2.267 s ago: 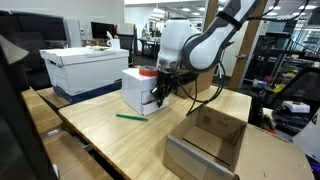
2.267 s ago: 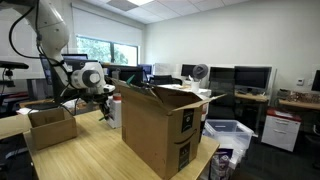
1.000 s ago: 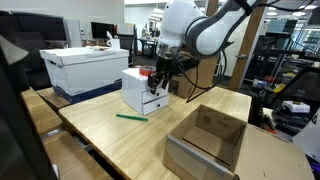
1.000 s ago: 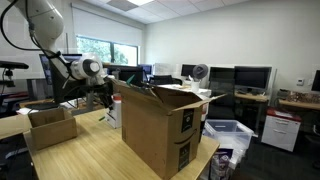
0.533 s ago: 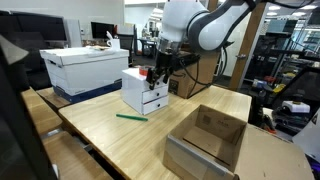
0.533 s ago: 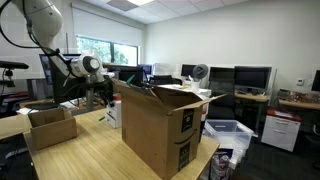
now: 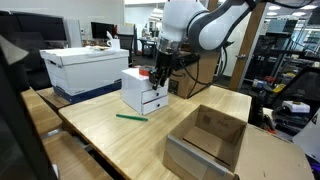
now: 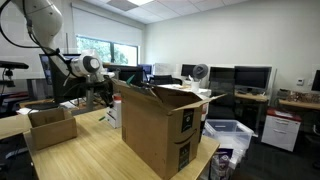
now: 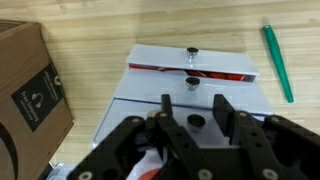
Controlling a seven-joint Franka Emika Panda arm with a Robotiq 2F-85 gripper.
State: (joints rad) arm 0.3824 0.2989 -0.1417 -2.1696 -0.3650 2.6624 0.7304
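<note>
A small white drawer unit stands on the wooden table. My gripper is at the front of its top drawer, also seen beside the big box in an exterior view. In the wrist view the gripper looks straight down on the drawer unit. Its black fingers stand apart, with only a dark knob in the gap and nothing held. One drawer is pulled out a little and shows a red strip inside.
A green marker lies on the table beside the unit. An open low cardboard box sits near the table's corner. A tall open cardboard box and a white storage bin stand close by.
The gripper has risen from the front of the drawer unit to the knob of its top drawer. Over the last half second the arm has hardly moved.
</note>
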